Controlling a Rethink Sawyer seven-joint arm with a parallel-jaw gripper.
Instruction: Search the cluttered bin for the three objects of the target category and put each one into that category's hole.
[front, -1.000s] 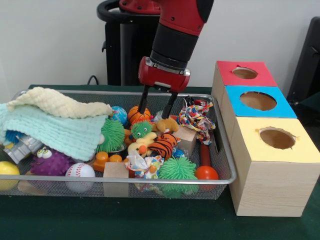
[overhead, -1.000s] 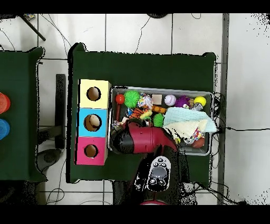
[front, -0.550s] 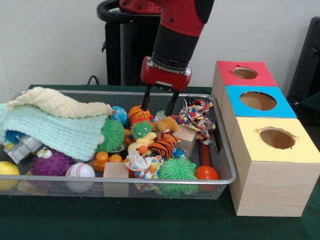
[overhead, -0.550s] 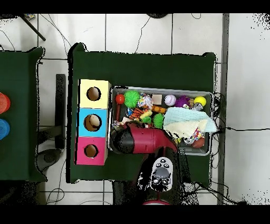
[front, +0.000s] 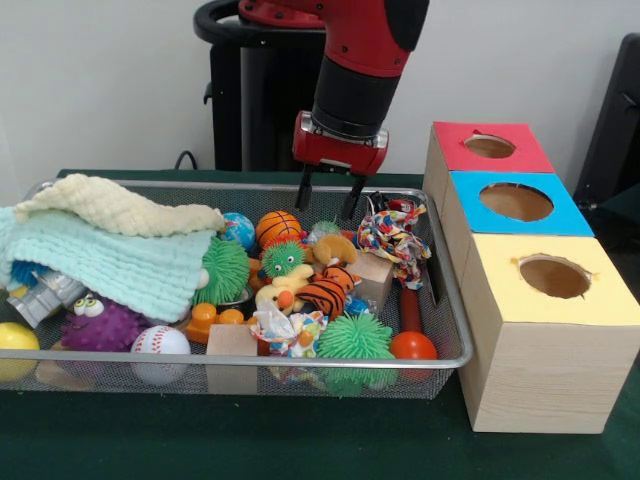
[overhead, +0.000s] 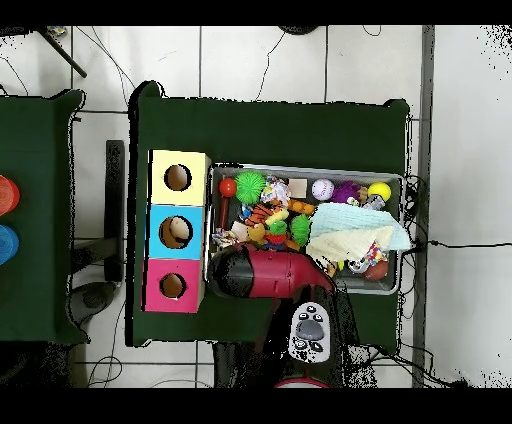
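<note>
My gripper (front: 328, 201) hangs open and empty above the far side of the wire bin (front: 455, 300), over the gap between an orange ball (front: 277, 227) and a knotted rope toy (front: 394, 237). Its two dark fingers (front: 304, 192) point down and touch nothing. Below lie a green spiky creature (front: 283, 259), a striped tiger plush (front: 326, 290) and a wooden block (front: 372, 275). To the right stand the red box (front: 487, 146), blue box (front: 516, 203) and yellow box (front: 553, 277), each with a round hole. In the overhead view the red arm (overhead: 268, 272) hides the gripper.
A cream and a mint blanket (front: 110, 245) cover the bin's left half. A baseball (front: 160, 346), purple fuzzy toy (front: 100, 324), yellow ball (front: 16, 338), green spiky balls (front: 355, 338) and a red-orange mallet (front: 412, 340) crowd the near side. The boxes (overhead: 176, 232) stand close against the bin (overhead: 306, 169).
The gripper has moved toward the bin's far side and shifted slightly toward the boxes, still open and empty. No toy moved.
</note>
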